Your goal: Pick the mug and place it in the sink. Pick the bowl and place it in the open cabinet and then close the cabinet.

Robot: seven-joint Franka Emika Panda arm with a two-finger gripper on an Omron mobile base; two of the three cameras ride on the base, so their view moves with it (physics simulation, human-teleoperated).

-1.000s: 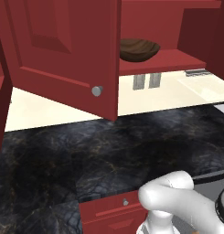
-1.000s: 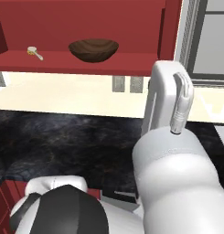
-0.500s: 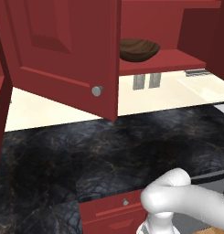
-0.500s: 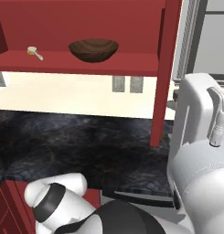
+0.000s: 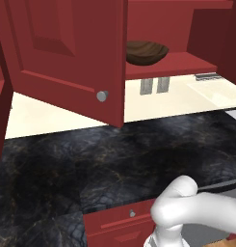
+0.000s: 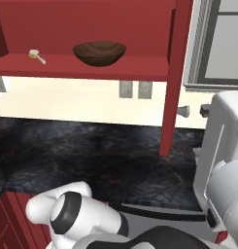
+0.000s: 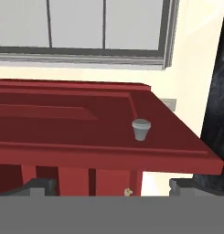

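bowl (image 6: pixel 99 52): on cabinet (image 5: pixel 153 29) shelf, upright, mid-shelf.
door (image 5: pixel 66 53): swung open, out over counter (image 5: pixel 90 164); knob (image 5: pixel 102 96) near its free edge.
gripper (image 7: pixel 111 187): tips spread wide, nothing betw. them; facing door panel, just below knob in hand view.
nearby: small pale utensil (image 6: pixel 37 56) on shelf, well left of bowl; outlets (image 6: pixel 135 89) on wall below shelf.
room: shelf bare right of bowl up to cab. side; dark counter bare under door.
window (image 7: pixel 81 27): beyond door in hand view.
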